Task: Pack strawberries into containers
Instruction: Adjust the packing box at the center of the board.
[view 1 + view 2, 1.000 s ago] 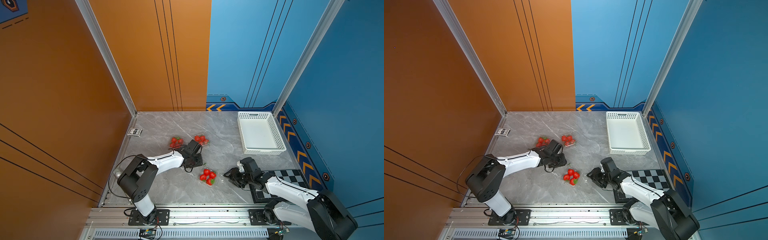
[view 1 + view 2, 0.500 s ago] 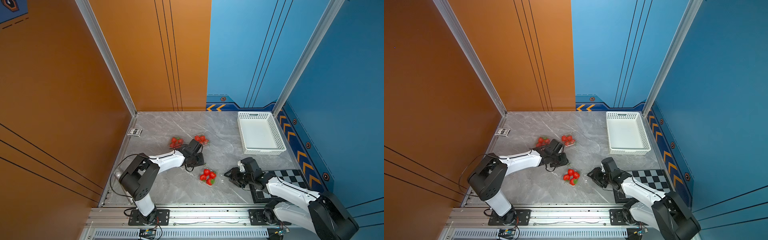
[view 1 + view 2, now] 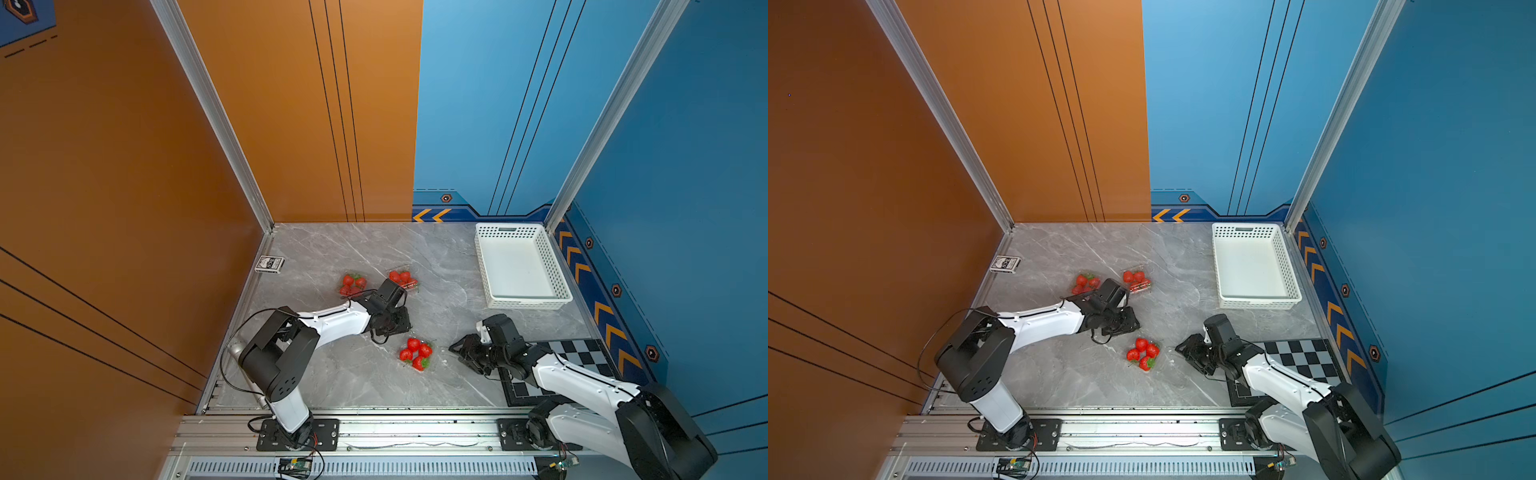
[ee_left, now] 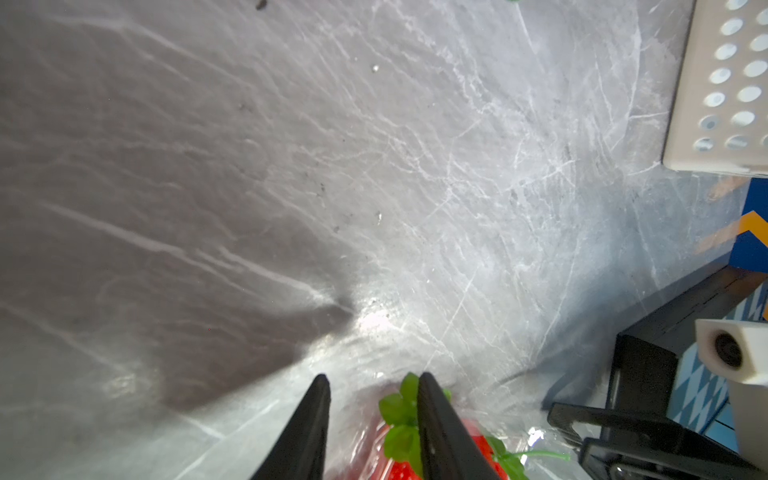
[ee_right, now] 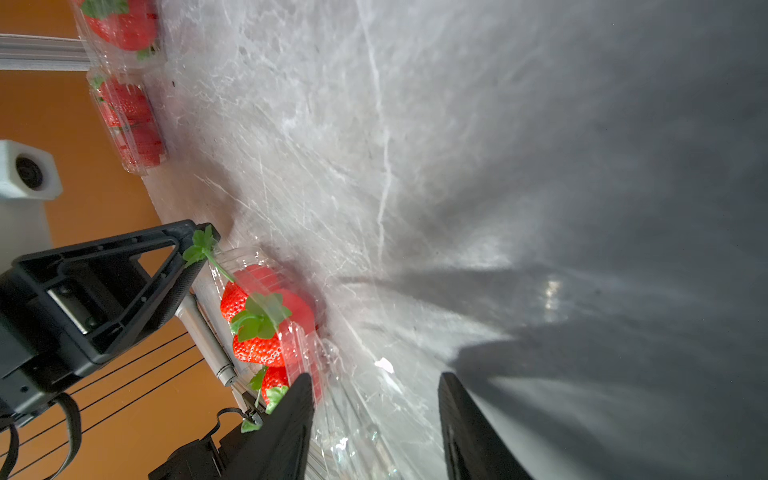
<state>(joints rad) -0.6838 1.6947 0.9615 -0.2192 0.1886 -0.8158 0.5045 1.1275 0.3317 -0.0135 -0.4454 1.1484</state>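
a small card box [image 3: 269, 264] lies at the left edge of the grey desk [image 3: 332, 374]. right of it, toward the back, the back-left container [image 3: 354, 294] holds red strawberries [image 3: 348, 281], and just beside it the back-right container [image 3: 412, 284] holds a few more. the left arm reaches in from the left, with its wrist passing just in front of these two.

the left claw [image 3: 400, 328] sits low over the desk, near the back end of the front container [image 5: 245, 253]. in the left wrist view its fingers [image 4: 316, 415] stand apart, released, and nothing is clamped between them; a strawberry's green cap shows behind one finger.

the front container lies near the middle of the desk, between the two claws, with four strawberries inside.

on its right, the right claw [image 3: 459, 353] is close to the desk, pointing at that container. its fingers [image 5: 457, 415] are spread wide, released, and clear plastic of the container lies in the gap by one finger; i cannot tell whether it touches.

far right, a white basket [image 3: 552, 266] stands at the back corner, and a checkered mat [image 3: 577, 353] lies in front of it under the right arm.
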